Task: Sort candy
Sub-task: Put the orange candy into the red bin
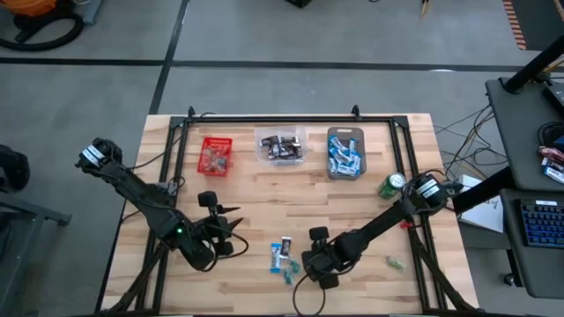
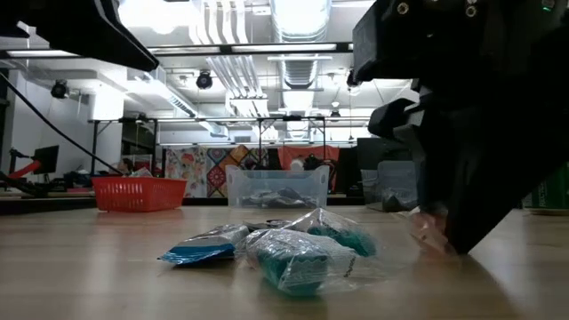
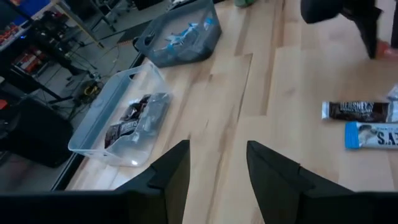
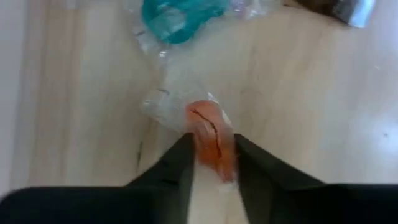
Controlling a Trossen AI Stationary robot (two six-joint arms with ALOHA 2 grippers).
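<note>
In the high view the right gripper [image 1: 310,261] sits low at the lower centre of the bench [image 1: 256,194], just right of a small cluster of loose candy. Its wrist view shows the jaws pressed against both sides of an orange-red sweet [image 4: 210,138] in a clear wrapper, gripping it against the wood. A teal sweet [image 4: 177,18] lies just beyond it at the top of that frame.

The loose cluster shows in the low view at centre frame: a blue-and-white wrapped piece [image 2: 203,247] on the left, teal pieces in clear wrap [image 2: 298,260] beside it. From above, a dark bar [image 1: 285,245] and a blue-and-white bar [image 1: 277,258] lie side by side. A lone green sweet [image 1: 393,261] lies apart at the lower right.

The left gripper [image 1: 236,231] hangs at lower left of the high view, jaws parted and holding nothing.

Along the upper part of the bench stand three bins in a row: a red bin [image 1: 215,155] with small sweets, a clear bin [image 1: 281,145] with dark bars, and a grey bin [image 1: 345,152] with blue-and-white pieces. A green can [image 1: 391,185] stands near the right arm.
</note>
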